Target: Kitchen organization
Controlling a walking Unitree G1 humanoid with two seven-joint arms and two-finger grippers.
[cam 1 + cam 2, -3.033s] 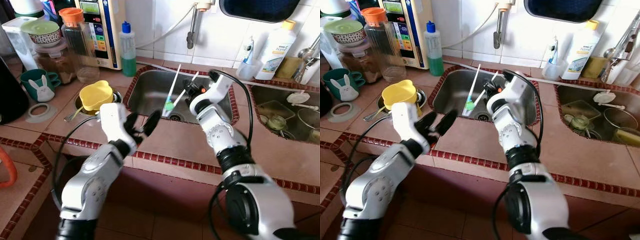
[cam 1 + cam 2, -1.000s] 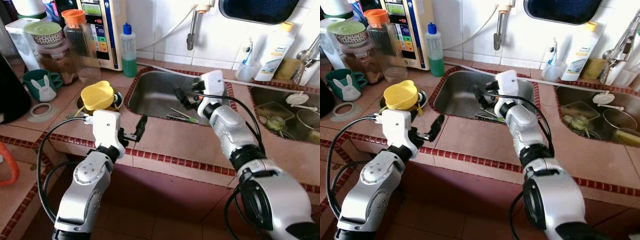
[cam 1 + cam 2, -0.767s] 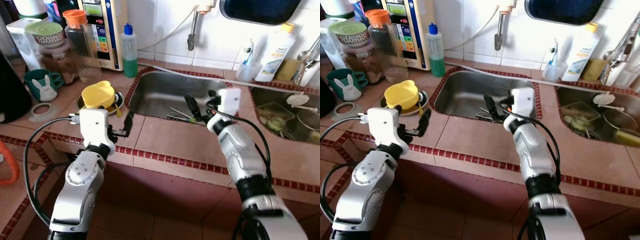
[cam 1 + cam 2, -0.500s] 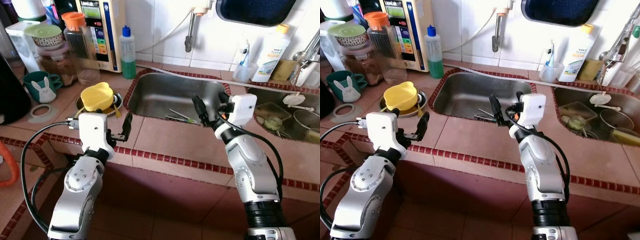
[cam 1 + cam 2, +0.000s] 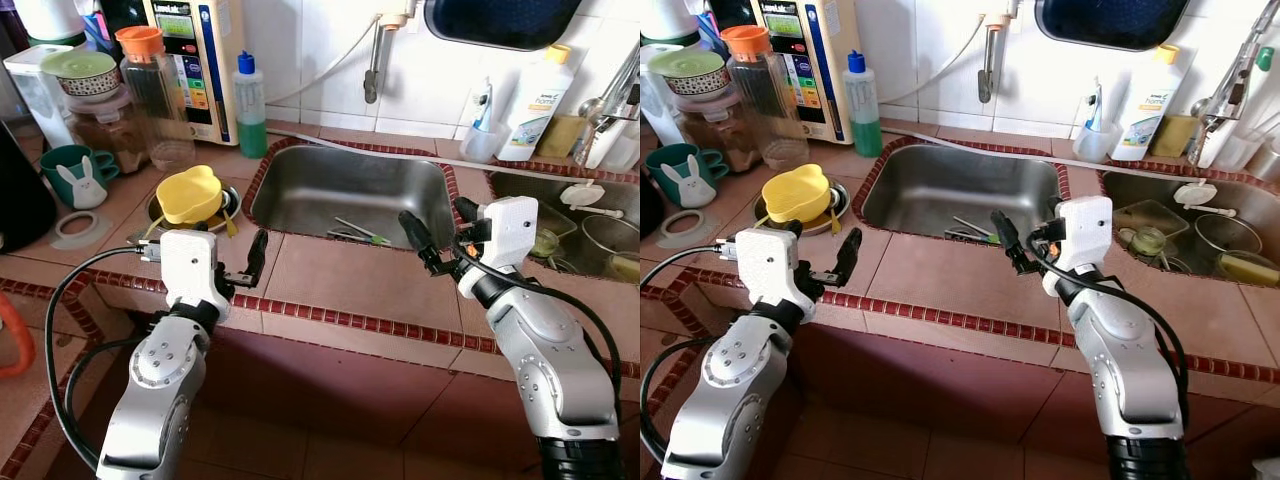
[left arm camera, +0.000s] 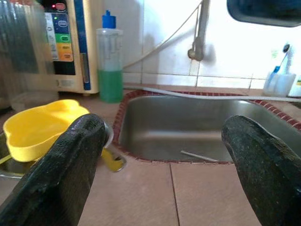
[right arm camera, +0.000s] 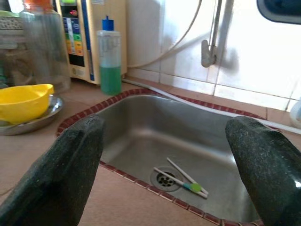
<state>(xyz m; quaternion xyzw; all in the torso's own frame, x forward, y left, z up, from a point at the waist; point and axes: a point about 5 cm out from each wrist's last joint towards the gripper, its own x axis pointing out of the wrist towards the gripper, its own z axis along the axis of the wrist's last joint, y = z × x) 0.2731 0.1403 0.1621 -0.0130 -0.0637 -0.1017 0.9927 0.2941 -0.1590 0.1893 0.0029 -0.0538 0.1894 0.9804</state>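
Two thin white sticks with green parts [image 5: 355,232] lie flat on the bottom of the steel sink [image 5: 300,195], beside its drain [image 7: 162,178]. My right gripper [image 5: 440,228] hovers open over the tiled counter at the sink's front right corner, holding nothing. In the right wrist view its fingers [image 7: 66,174] stand wide apart, with the sticks [image 7: 186,182] beyond them. My left gripper [image 5: 252,265] is open and empty above the counter's front edge, left of the sink. A yellow bowl [image 5: 190,197] sits on a steel plate just behind it.
A green soap bottle [image 5: 247,105], a water purifier [image 5: 195,55], jars [image 5: 150,95] and a teal rabbit mug [image 5: 70,178] crowd the back left. A second sink [image 5: 590,235] with dishes lies at the right, with a detergent bottle [image 5: 535,95] and a toothbrush cup [image 5: 480,135] behind.
Three seconds ago my right gripper held the sticks over the sink; they now lie in it. The right arm has pulled back to the counter. My left gripper drew back leftward.
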